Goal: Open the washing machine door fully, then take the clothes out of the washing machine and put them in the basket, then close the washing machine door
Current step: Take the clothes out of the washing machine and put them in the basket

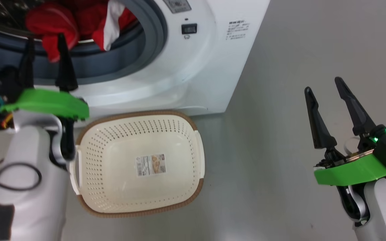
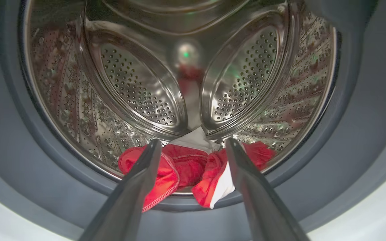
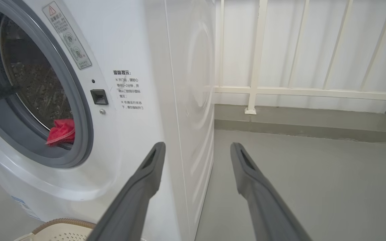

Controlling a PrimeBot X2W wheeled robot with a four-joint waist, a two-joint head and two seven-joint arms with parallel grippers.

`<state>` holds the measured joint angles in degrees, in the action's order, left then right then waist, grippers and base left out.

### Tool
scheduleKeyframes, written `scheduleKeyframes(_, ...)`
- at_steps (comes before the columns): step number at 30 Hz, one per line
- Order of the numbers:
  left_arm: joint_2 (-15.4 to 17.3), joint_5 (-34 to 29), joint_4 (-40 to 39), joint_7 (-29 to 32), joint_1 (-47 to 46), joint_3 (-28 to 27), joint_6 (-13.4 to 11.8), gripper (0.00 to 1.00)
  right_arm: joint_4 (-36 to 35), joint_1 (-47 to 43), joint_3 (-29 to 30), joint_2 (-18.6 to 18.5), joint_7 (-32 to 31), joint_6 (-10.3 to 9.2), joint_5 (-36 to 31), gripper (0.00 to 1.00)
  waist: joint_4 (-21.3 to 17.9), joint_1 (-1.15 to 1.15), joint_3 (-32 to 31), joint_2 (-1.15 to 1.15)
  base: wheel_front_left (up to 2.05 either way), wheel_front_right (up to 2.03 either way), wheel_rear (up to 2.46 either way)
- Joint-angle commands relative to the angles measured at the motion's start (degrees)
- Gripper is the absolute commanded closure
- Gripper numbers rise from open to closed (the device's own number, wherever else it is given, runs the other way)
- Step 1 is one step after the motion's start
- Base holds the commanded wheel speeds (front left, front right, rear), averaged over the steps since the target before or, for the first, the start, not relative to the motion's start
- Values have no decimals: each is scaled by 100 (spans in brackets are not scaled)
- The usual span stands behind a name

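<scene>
The white washing machine has its round opening uncovered; the washing machine door is out of view. Red clothes with white bands lie bunched at the drum's front lip, partly over the grey gasket. In the left wrist view the clothes sit just beyond my left gripper. That left gripper is open, just in front of the opening, and touches nothing. The cream basket stands on the floor below the opening, holding only its label. My right gripper hangs open and empty, off to the right over the floor.
The right gripper faces the washer's right corner, where a bit of red cloth shows in the opening. A white railing and low kerb stand behind. Grey floor stretches right of the basket.
</scene>
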<state>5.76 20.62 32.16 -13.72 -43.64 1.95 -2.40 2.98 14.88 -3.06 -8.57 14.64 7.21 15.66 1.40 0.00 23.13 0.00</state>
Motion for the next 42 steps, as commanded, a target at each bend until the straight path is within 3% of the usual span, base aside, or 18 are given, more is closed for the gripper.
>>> scheduleKeyframes(1, 220, 48, 99, -49, -310, -186, 13, 0, -169, 95, -151, -65, 36, 28, 35, 0, -51, 0, 303, 0, 0, 0, 0)
scheduleKeyframes(20, 612, -182, 2220, -61, -2278, -40, -7, 0, -244, 462, -244, -125, 36, 28, 184, 0, -352, 0, 991, 0, 0, 0, 0)
scheduleKeyframes(32, 884, -818, 3460, 705, -2984, 560, -690, 0, -260, 559, -375, -98, 36, 28, 384, 0, -438, 0, 1191, 0, 0, 0, 0)
scheduleKeyframes(37, 842, -904, 3713, 984, -3060, 707, -802, 0, -276, 604, -409, -104, 36, 28, 437, 0, -453, 0, 1246, 0, 0, 0, 0)
scheduleKeyframes(38, 843, -909, 3740, 1012, -3066, 723, -819, 44, -276, 611, -417, -103, 36, 28, 446, 0, -458, 0, 1257, 0, 0, 0, 0)
scheduleKeyframes(39, 849, -905, 3751, 1017, -3082, 730, -824, 65, -276, 619, -426, -104, 36, 28, 454, 0, -463, 0, 1270, 0, 0, 0, 0)
scheduleKeyframes(40, 853, -907, 3762, 1020, -3096, 744, -825, 96, -274, 627, -432, -106, 36, 28, 462, 0, -465, 0, 1282, 0, 0, 0, 0)
scheduleKeyframes(42, 830, -846, 3739, 932, -3111, 715, -787, 100, -273, 636, -437, -103, 36, 28, 466, 0, -460, 0, 1301, 0, 0, 0, 0)
